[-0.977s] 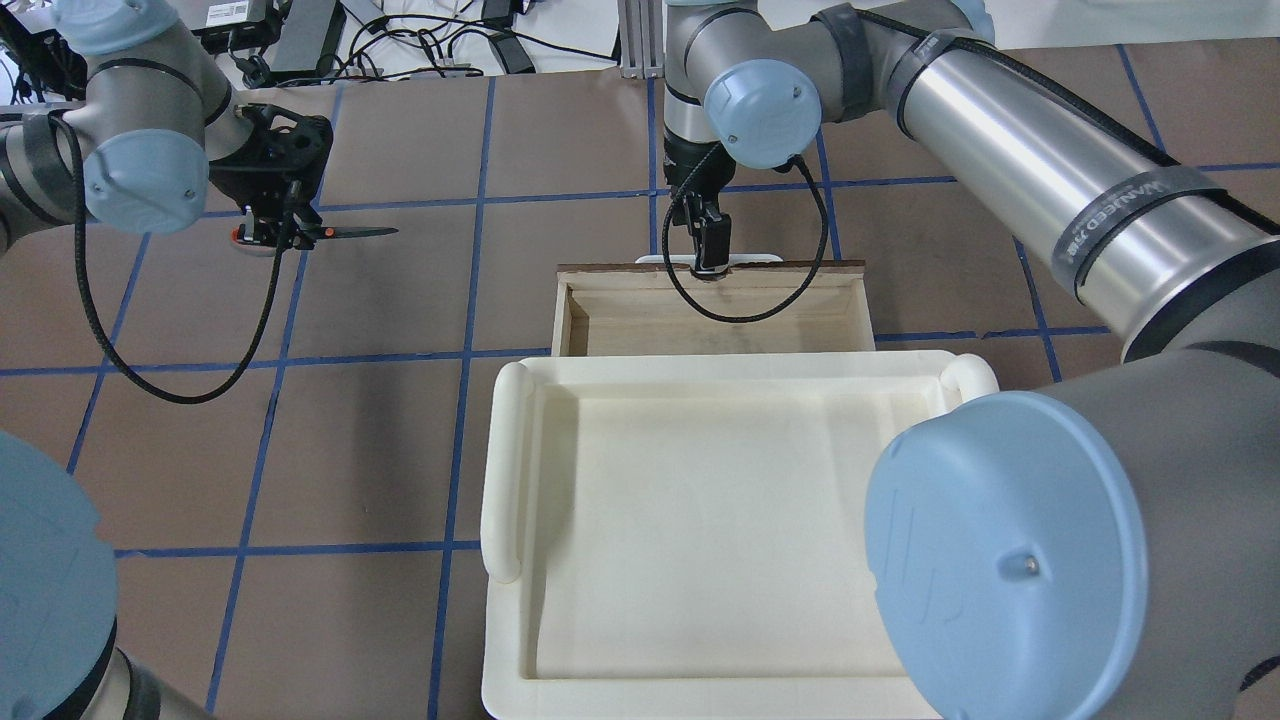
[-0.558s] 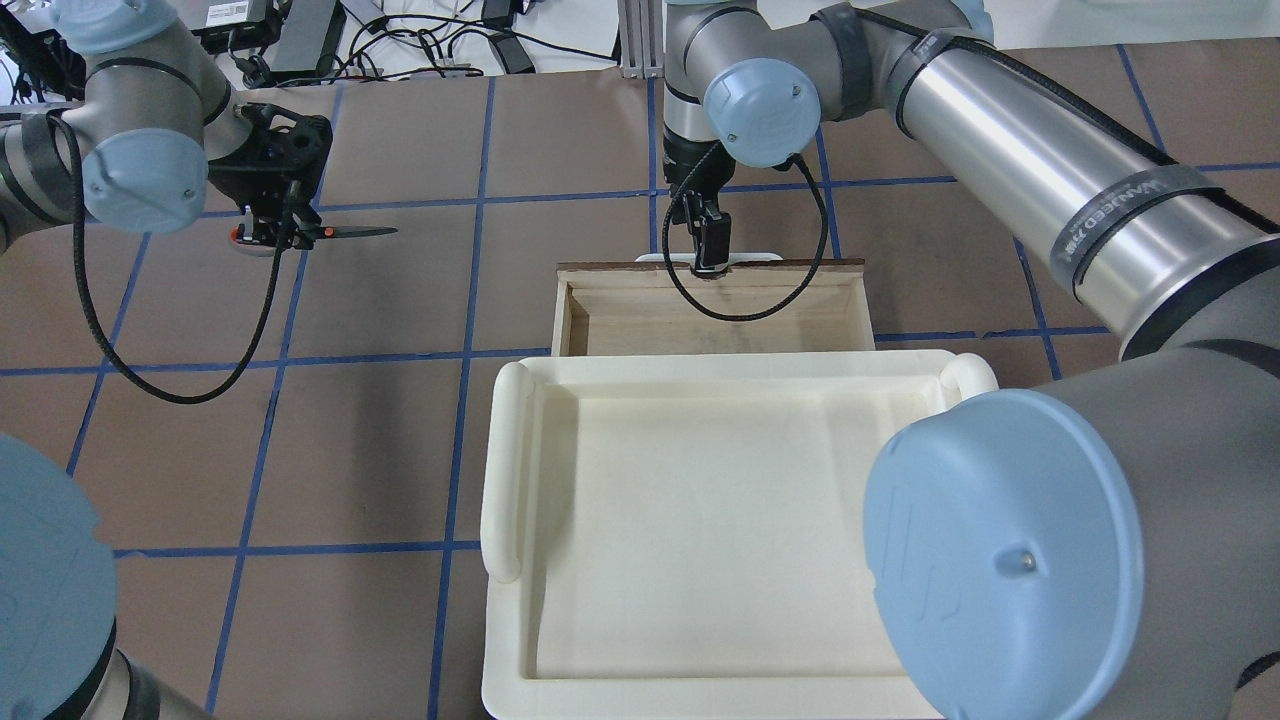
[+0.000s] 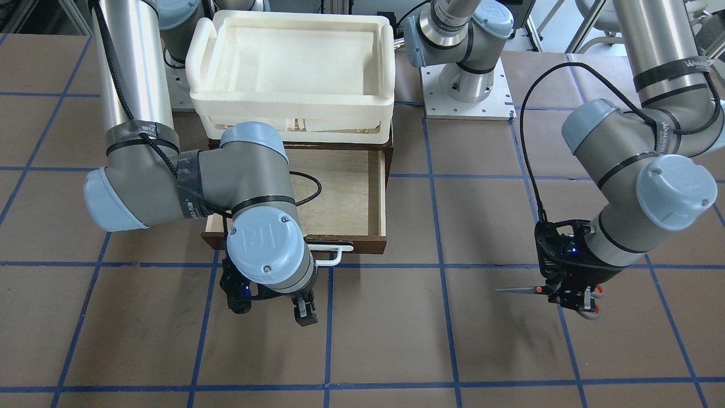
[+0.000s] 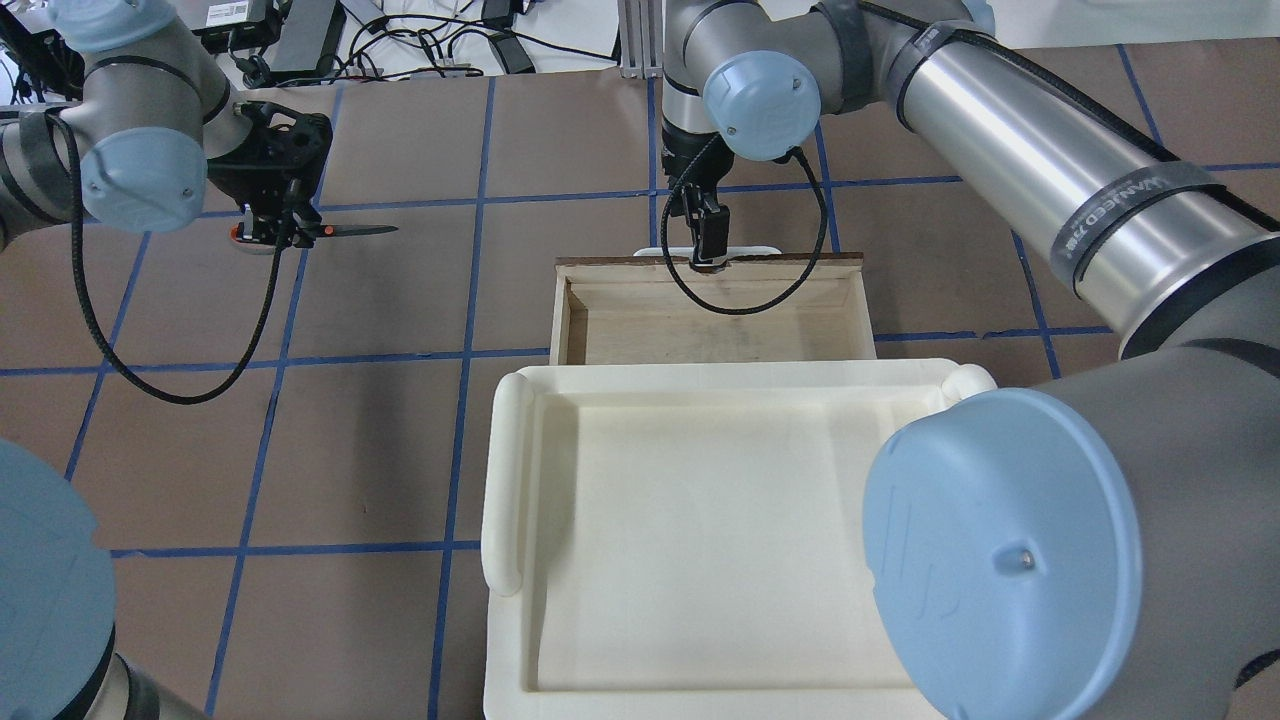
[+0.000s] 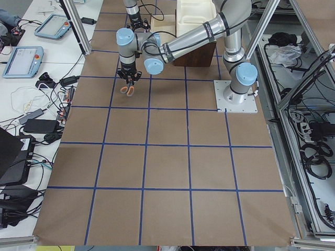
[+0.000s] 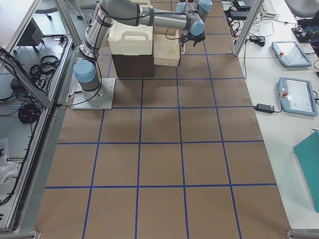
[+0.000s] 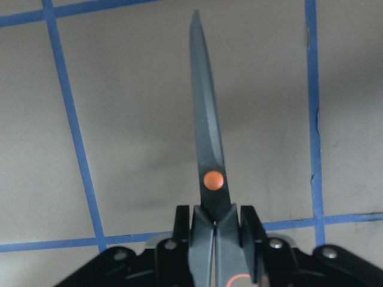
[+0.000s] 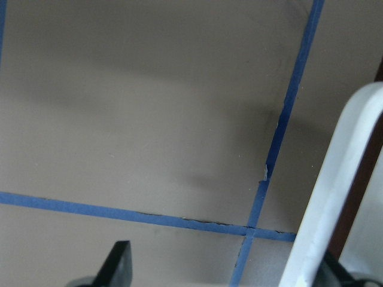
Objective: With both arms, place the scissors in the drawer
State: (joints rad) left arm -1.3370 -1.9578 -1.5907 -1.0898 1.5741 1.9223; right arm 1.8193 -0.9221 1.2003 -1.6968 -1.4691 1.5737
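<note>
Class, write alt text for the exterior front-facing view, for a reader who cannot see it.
The left gripper holds the scissors off to one side, blades pointing toward the open drawer. The right gripper sits open beside the drawer's white handle.

Brown surface (image 4: pixel 380 440) with crossing blue lines. Dark brown drawer (image 3: pixel 362 245), light wood inside, white handle (image 3: pixel 331 247). Creamy white tray (image 4: pixel 505 470). Scissors (image 7: pixel 206 137) with dark blades, an orange dot, orange-red loops. Black left hand (image 3: pixel 569 294) and black right hand (image 3: pixel 272 311) on silver-grey arms (image 4: pixel 1050 150) with light blue caps
</note>
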